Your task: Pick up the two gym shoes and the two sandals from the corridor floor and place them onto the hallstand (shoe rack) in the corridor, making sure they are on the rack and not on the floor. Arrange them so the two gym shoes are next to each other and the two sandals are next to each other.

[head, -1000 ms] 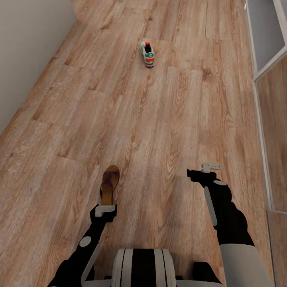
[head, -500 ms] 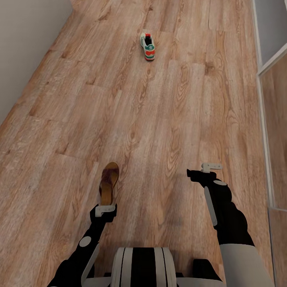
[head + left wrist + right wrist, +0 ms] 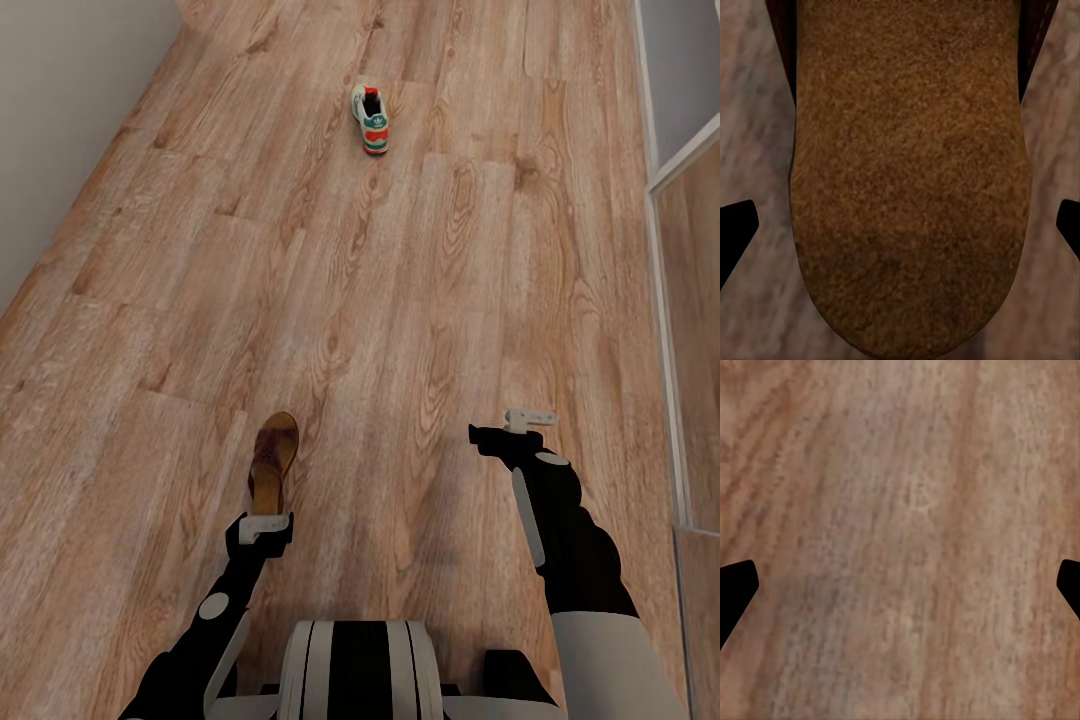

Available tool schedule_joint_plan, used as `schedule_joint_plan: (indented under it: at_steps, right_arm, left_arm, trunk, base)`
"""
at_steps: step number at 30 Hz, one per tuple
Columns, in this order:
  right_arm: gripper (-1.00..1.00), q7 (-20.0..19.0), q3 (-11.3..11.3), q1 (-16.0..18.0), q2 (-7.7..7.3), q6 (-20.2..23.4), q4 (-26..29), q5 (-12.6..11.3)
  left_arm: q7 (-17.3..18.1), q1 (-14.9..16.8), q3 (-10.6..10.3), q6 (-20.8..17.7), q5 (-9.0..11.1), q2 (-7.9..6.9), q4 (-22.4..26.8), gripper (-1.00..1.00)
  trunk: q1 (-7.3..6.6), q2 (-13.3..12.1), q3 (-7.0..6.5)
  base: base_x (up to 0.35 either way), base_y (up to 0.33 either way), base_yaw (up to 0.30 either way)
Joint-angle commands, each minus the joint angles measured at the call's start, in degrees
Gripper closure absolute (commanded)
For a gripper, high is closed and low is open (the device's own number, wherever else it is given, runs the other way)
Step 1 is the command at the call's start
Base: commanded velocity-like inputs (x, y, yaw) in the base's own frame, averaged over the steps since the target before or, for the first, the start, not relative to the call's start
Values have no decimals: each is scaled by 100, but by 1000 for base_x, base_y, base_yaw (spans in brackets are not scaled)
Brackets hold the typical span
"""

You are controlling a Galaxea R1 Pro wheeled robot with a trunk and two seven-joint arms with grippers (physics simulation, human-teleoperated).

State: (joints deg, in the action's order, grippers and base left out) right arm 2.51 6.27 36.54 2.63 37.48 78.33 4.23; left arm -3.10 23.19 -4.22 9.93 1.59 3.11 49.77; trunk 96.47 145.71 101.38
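**A:** What step is this?

**B:** Likely the pickup of a sandal [image 3: 274, 462] lying on the corridor floor [image 3: 420, 300]. The left claw [image 3: 266, 527] hangs spread wide at its heel, holding nothing.

**A:** And next?

**B:** Lower, then close. The right claw [image 3: 528, 417] is open, empty. A gym shoe [image 3: 371, 118] lies well ahead; nothing blocks.
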Motion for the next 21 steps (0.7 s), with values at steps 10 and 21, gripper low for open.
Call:
schedule_joint_plan:
  at_steps: [10, 21]
  right_arm:
    - [-100, -12, 5, 2, 1, 31, 6, 43]
    - [-100, -13, 5, 2, 1, 31, 6, 43]
  left_arm:
    - [-32, 2, -18, 17, 16, -3, -3, 100]
    - [-32, 2, -18, 18, 16, -3, -3, 100]
  trunk:
    - [-1, 1, 2]
    - [-1, 1, 2]
  base:
    - [0, 0, 0]
    - [0, 0, 0]
